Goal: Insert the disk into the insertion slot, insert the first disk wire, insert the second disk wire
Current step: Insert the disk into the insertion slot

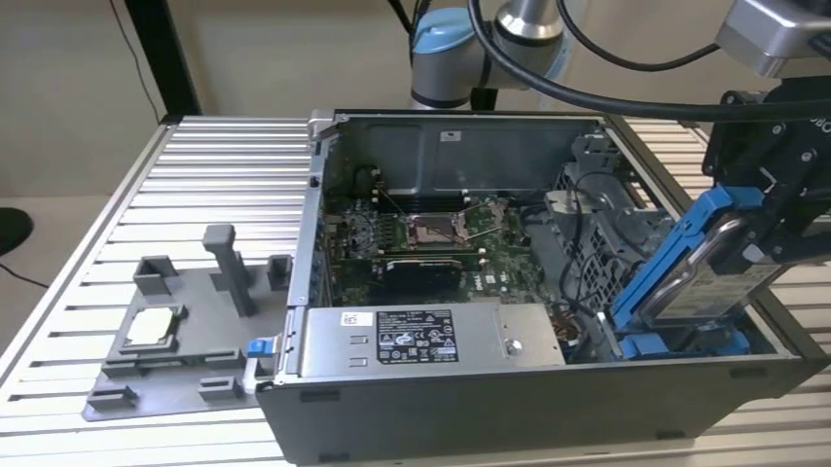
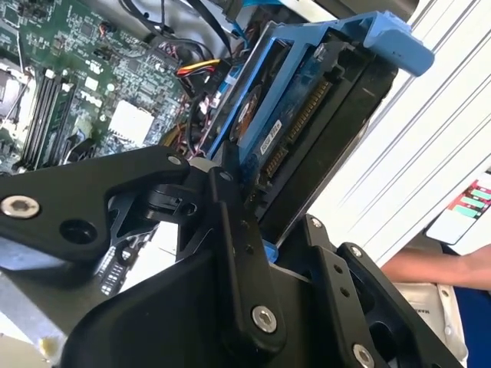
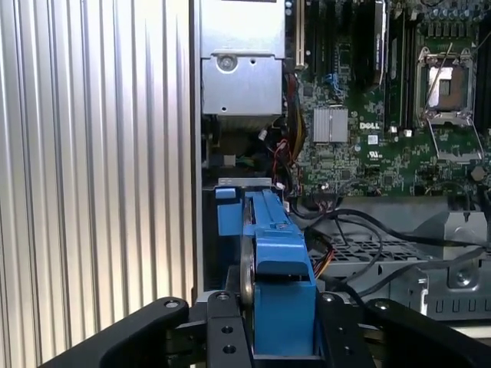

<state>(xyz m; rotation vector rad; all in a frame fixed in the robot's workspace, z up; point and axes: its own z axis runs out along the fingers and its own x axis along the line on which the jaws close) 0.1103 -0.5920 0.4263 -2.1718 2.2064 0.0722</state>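
Exterior view: end effector clamped on the disk, which is tilted on edge at four o'clock in the case, lower end by the insertion slot.

Second wrist view: gripped at the blue frame; probably worth squaring to the slot before lowering.

First wrist view: case wall close on one flank, cables crowding the other.

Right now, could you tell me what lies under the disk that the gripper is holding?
Below the tilted disk, clamped by the gripper, I see the insertion slot with its blue tabs. The slot's floor beneath the disk's lower end is covered.
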